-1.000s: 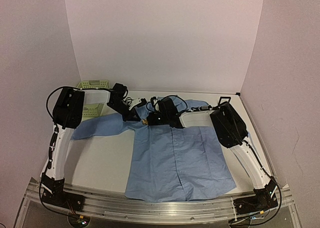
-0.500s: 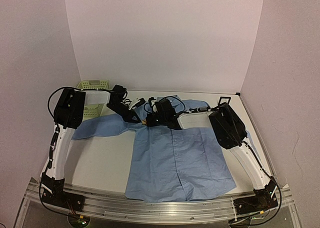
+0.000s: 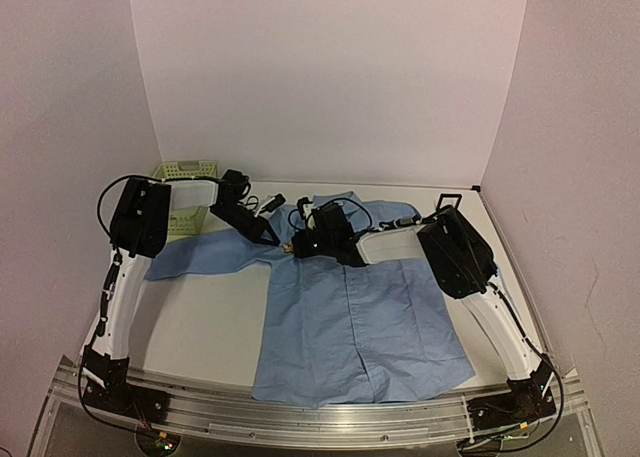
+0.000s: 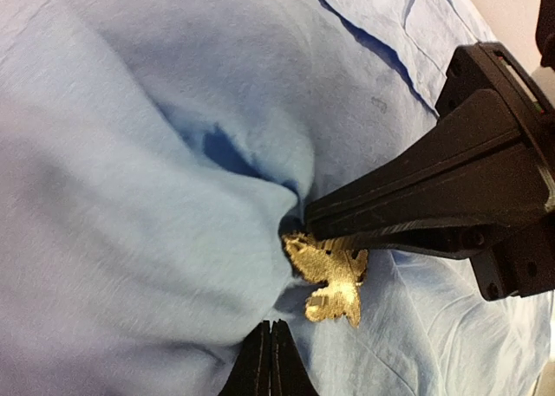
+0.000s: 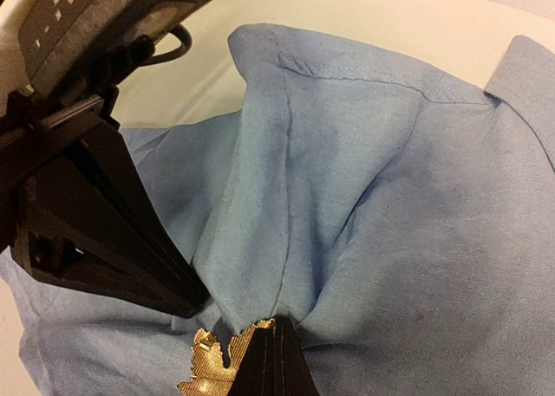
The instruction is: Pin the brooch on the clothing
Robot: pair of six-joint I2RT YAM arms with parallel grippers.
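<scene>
I have the table point(image 3: 210, 327) carrying one shirt point(image 3: 360, 317), lying flat with its collar toward the far edge and its hem at the near edge, one sleeve stretched toward the left edge. Both arms reach in to the same spot, the upper chest beside the collar on the side nearer the left edge, so neither has ground to cover. My right gripper point(image 5: 270, 340) comes in from the right edge and is closed. The upper edge of the brooch point(image 4: 329, 275) sits caught at its tips, along with, as far as I can judge, a raised tuck of the shirt. My left gripper point(image 4: 273, 353) is closed too, its tips just beside the brooch's lower corner. I cannot tell whether it nips any cloth. The brooch sits between the two sets of tips, its longer side hanging away from the right gripper toward the left one, its face lying against the blue cloth. That is the relation I am working from: the pin has to go into the tuck right at the right gripper's tips, and the left gripper is the one free to steady the cloth. Counting: one shirt, two grippers, one green basket point(image 3: 185, 169) at the far left corner, one small black frame point(image 3: 449, 199) at the far right corner, one brooch.
</scene>
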